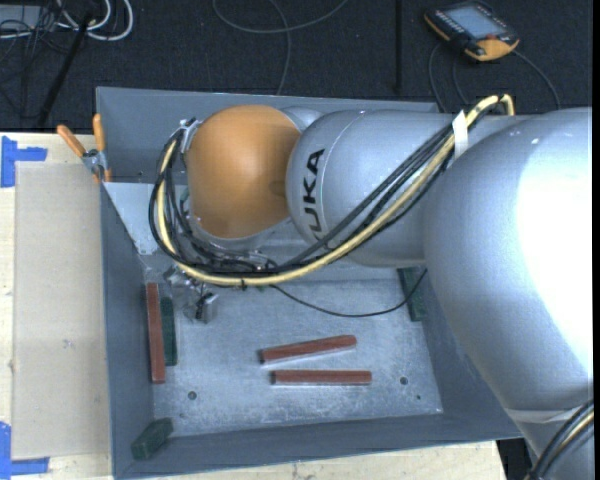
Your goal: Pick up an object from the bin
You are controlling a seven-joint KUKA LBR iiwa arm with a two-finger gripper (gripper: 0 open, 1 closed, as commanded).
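Where the silver arm reaches in from the right, its orange cover and a loop of black and yellow cables hang over the back left part of the grey bin. The gripper sits low beneath them, close to the floor near the left wall. How far open it is cannot be told at this angle, nor whether it has hold of anything. Nearest to it is a long red-brown stick lying parallel to the left wall, with a thin dark green stick touching its right side. The gripper is just to the right of the upper ends of this pair, near them, though contact cannot be made out. Well apart from it, in the middle of the floor, lie two more red-brown sticks almost side by side: the upper one slightly tilted, the lower one level. A small dark green block rests in the front left corner against the wall. Another dark green piece lies at the right, partly under the arm.
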